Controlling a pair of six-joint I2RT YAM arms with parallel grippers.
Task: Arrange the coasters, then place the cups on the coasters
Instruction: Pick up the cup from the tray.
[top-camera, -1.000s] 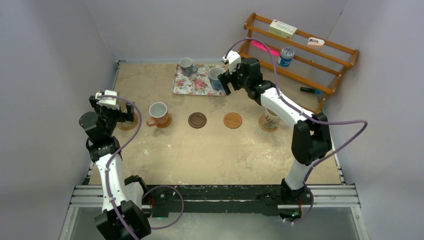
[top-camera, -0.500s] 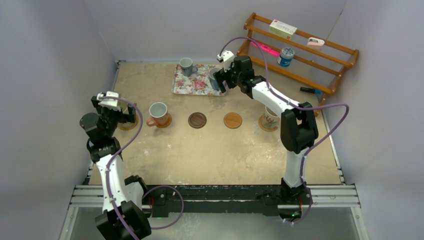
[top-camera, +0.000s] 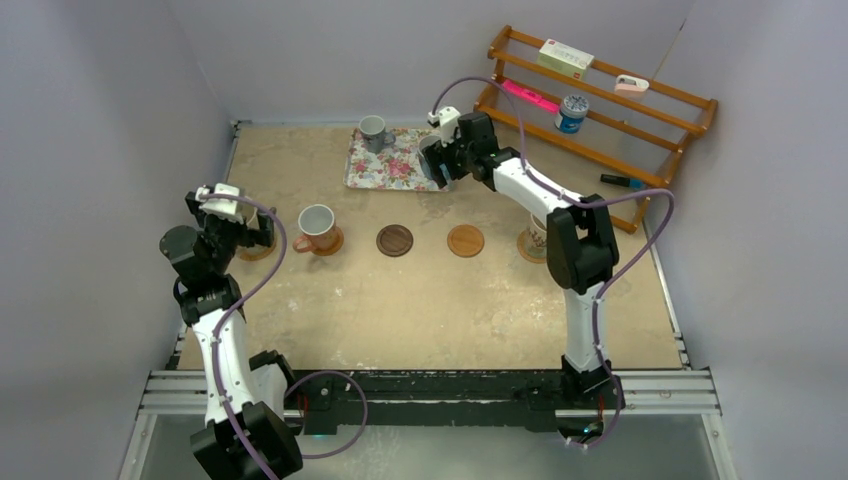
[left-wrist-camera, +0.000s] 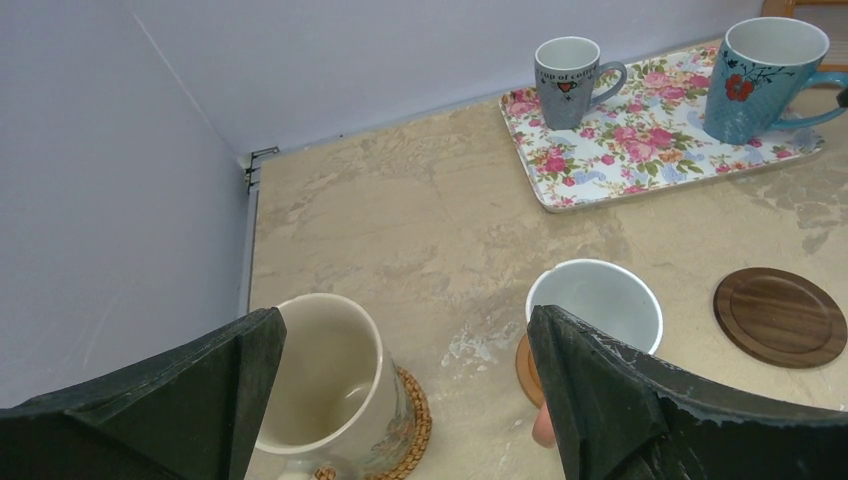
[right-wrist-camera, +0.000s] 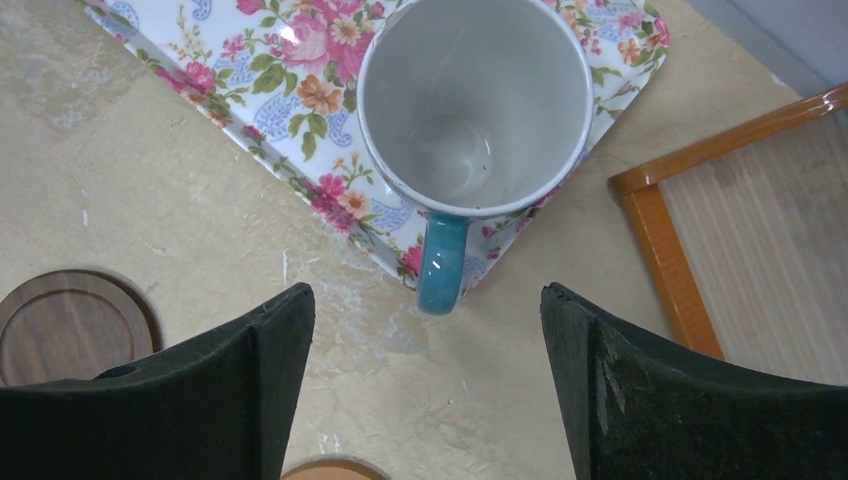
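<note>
My right gripper (right-wrist-camera: 425, 300) hangs wide open and empty above the light blue ceramic mug (right-wrist-camera: 472, 110) on the rectangular floral tray (right-wrist-camera: 290, 60); its handle (right-wrist-camera: 441, 262) points back between my fingers (right-wrist-camera: 250, 370).

Glossy ceramic mug (right-wrist-camera: 470, 100), smooth dark wooden coaster (right-wrist-camera: 60, 335), matt mottled tabletop (right-wrist-camera: 180, 220).

My gripper (left-wrist-camera: 405, 320) is spread wide and holds nothing. Cream mug (left-wrist-camera: 320, 385) sits on woven coaster (left-wrist-camera: 418, 425), right by my left finger (left-wrist-camera: 150, 410). Second mug (left-wrist-camera: 595, 300), white inside, sits on orange coaster (left-wrist-camera: 522, 368), part hidden by my right finger (left-wrist-camera: 650, 400); the pinkish bit below is maybe its handle. Dark wood coaster (left-wrist-camera: 780, 315) lies alone further right. Floral tray (left-wrist-camera: 640, 150) at the back holds grey mug (left-wrist-camera: 568, 75) and blue mug (left-wrist-camera: 760, 75).
</note>
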